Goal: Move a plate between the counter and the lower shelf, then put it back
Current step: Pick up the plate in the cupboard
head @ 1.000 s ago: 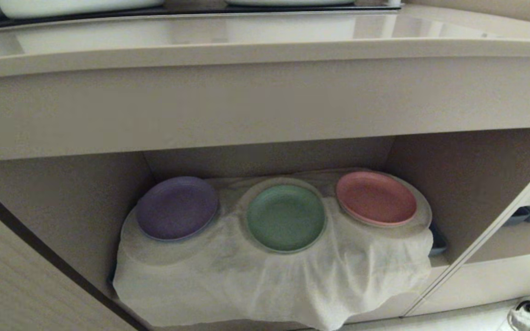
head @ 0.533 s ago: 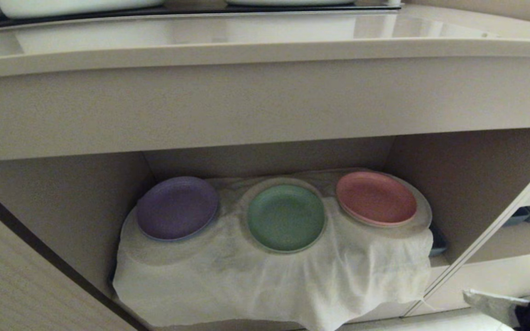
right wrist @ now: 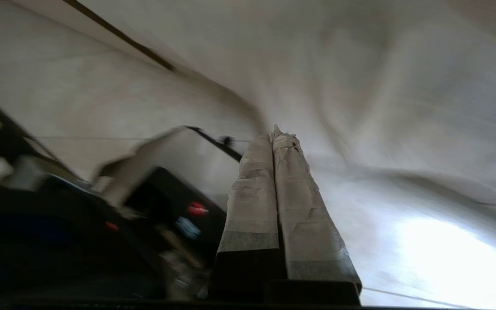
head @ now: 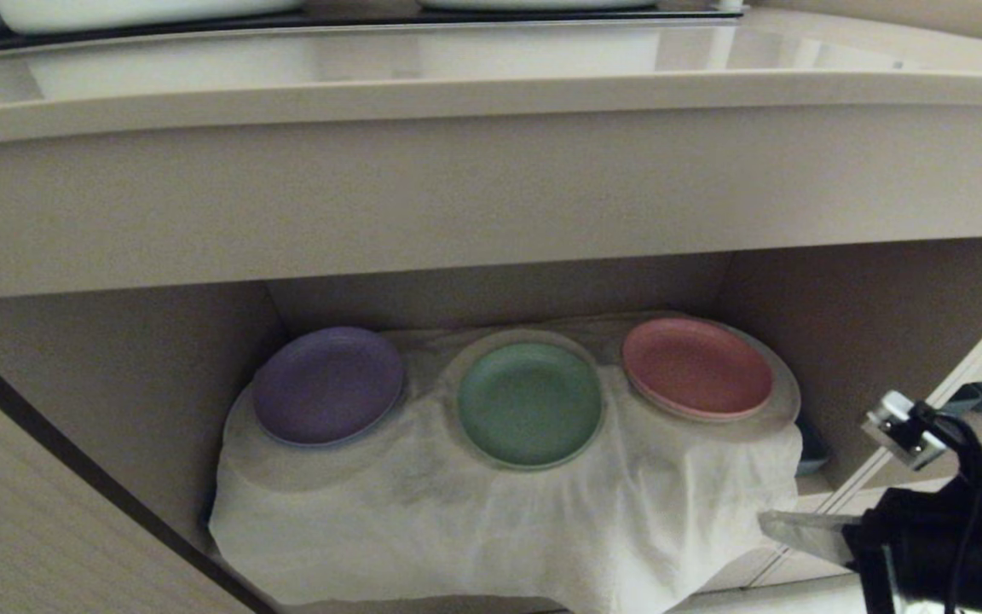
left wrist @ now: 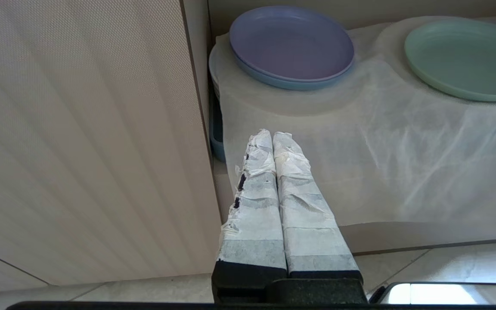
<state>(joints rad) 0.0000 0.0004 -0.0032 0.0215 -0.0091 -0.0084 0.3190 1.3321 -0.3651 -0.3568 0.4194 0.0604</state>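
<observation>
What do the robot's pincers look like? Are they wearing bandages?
Sort of! Each pincer, left pincer and right pincer, has two long tapering fingers wrapped in crinkly white tape, on black bases. In the head view, the right arm is black, with a thin black cable and a silvery block.

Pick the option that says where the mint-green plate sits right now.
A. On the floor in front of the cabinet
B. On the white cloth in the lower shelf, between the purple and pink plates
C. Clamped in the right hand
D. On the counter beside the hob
B: the mint-green plate lies on the white cloth between the purple plate and the pink plate.
</observation>
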